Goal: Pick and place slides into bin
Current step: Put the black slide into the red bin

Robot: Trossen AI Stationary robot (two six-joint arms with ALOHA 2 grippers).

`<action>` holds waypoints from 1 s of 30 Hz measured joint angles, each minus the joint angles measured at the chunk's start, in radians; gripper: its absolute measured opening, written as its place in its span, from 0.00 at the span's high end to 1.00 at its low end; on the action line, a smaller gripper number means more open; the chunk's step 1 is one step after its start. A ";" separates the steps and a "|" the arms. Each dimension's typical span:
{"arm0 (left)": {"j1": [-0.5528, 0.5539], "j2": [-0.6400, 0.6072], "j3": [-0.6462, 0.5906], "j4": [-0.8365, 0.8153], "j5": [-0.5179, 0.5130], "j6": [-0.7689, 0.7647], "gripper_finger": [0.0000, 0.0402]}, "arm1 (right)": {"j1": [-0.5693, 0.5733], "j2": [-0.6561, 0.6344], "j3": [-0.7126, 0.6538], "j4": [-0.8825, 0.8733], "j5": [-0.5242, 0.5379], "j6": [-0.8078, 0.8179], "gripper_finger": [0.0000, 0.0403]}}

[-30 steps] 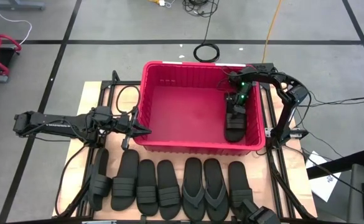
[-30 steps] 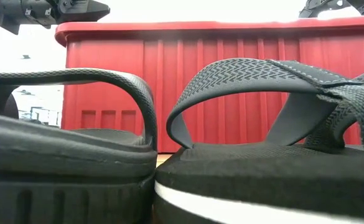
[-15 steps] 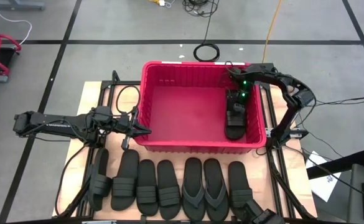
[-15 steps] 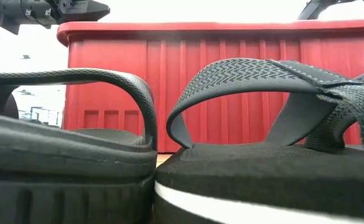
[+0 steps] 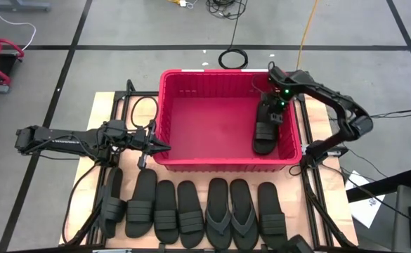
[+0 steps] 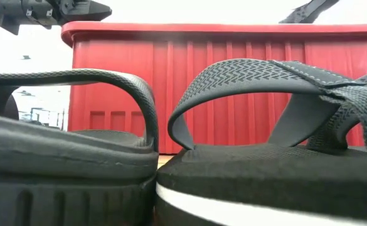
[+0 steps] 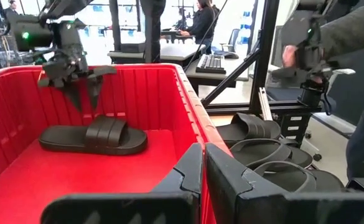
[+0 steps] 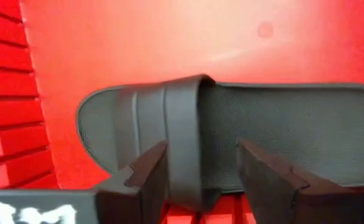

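Item 1. Row of slides (image 5: 191,223), near edge of the table (image 5: 101,100). Seven black rubber sandals lie side by side, soles down, heels toward the bin; five carry a wide ribbed strap, and the thong-style pair (image 5: 231,213) lies fifth and sixth from the left. Judged light, flexible in the sole and grippy rather than slick, not fragile. Best hold: across the strap arch, which stands clear of the footbed and leaves room for a finger beneath, as the low view shows.

Item 2. Left gripper (image 5: 160,147). Fingers together, holding nothing; parked with fingertips over the bin's left wall, above the left end of the row. Arm waiting.

Item 3. Bin (image 5: 191,164). Large red ribbed crate, mid-table, directly behind the row. Floor mostly bare.

Item 4. Slide in bin (image 5: 264,134). One ribbed-strap sandal lies flat, sole down, against the right wall.

Item 5. Right gripper (image 5: 272,112). Fingers apart and holding nothing, hovering just above the far end of that sandal; the strap shows between and beyond the fingertips in the right wrist view. Judged: a release just made, seven slides left to move.

Item 6. Room beyond: seated person at a desk, far off.
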 joint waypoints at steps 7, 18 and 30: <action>0.000 0.000 0.000 -0.010 0.000 -0.017 0.95 | 0.101 -0.151 0.000 -0.007 -0.006 0.053 0.74; 0.000 0.000 0.000 -0.013 0.000 -0.055 0.95 | 0.286 -0.528 0.000 0.201 -0.476 0.315 0.98; 0.000 0.000 0.000 0.052 0.000 -0.135 0.95 | 0.294 -0.677 0.000 0.539 -0.534 0.672 1.00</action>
